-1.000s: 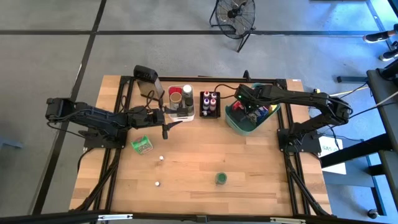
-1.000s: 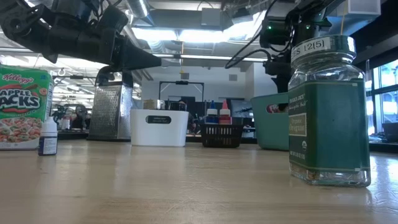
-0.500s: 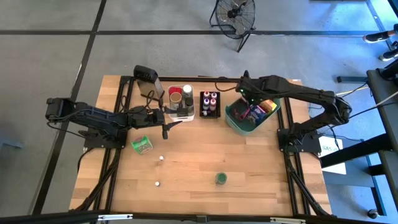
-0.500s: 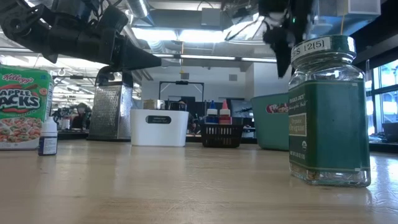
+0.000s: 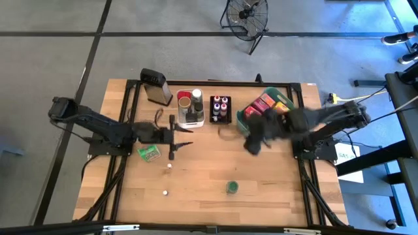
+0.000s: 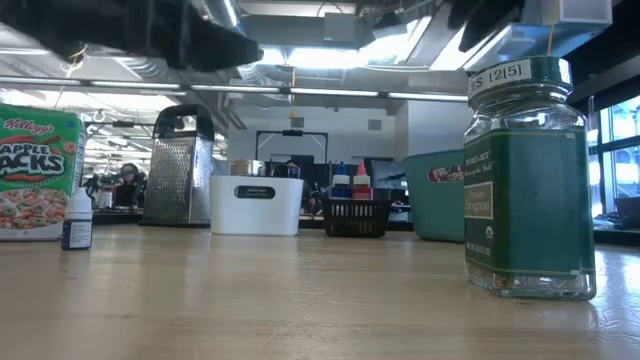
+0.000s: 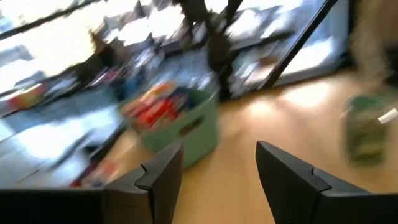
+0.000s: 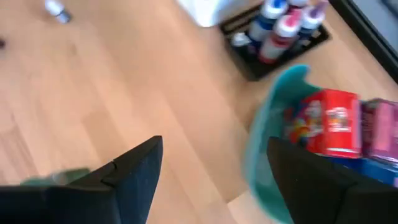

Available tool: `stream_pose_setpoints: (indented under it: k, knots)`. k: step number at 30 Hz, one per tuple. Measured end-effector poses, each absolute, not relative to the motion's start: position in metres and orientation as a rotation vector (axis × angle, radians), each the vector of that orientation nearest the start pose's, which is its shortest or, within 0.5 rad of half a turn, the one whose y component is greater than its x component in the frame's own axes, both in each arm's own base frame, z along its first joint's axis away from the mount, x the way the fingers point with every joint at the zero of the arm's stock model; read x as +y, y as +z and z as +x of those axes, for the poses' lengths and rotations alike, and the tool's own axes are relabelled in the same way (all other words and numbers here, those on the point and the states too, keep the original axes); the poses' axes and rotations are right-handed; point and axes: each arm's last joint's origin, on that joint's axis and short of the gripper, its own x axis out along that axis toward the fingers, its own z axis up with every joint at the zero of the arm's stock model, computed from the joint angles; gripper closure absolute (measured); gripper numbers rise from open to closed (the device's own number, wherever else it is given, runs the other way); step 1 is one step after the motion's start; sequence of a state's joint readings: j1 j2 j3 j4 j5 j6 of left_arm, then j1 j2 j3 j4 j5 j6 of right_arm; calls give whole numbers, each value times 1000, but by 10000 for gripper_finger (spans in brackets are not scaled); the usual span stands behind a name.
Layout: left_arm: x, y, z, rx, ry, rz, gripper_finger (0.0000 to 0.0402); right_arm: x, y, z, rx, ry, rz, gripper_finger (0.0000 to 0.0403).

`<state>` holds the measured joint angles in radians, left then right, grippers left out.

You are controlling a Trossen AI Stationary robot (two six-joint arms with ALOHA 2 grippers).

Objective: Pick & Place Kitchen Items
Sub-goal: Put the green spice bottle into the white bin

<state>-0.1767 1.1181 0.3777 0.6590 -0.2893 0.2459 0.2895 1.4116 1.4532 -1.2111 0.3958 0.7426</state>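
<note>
Teal basket (image 5: 248, 123) at the table's far right: the right gripper (image 5: 253, 145), jaws spread and empty, has lifted and still hangs at its front edge. The left gripper (image 5: 175, 145), jaws apart, hangs beside the green box (image 5: 149, 152). The jar (image 5: 231, 187) waits near the front edge, likely next.

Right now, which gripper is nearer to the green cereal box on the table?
Left. The left gripper, open and empty, hangs just beside the green cereal box. The right gripper, also open, is far across the table, beside the teal basket.
</note>
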Motion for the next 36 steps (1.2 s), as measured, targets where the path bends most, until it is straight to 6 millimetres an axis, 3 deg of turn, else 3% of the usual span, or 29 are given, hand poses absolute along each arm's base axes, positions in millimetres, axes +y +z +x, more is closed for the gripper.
stream_pose_setpoints:
  k: [3,6,10,14,19,24,31,36]
  knots:
    - [-63,235,226,260,259,349,206,96,335,242,946,-459,180,111]
    - [-97,265,228,302,300,358,206,119,324,234,893,-424,107,111]
    - [-136,300,230,264,307,299,206,137,311,226,843,-393,46,111]
    - [-169,314,240,238,328,272,206,147,301,221,815,-383,0,111]
    - [-200,309,285,266,337,312,205,161,297,212,781,-346,-36,111]
    - [-223,292,331,325,317,480,206,181,297,195,755,-272,-25,111]
    - [-242,271,356,335,284,470,206,209,300,164,612,-224,-95,112]
    - [-247,252,365,352,239,470,206,218,296,153,587,-197,-78,112]
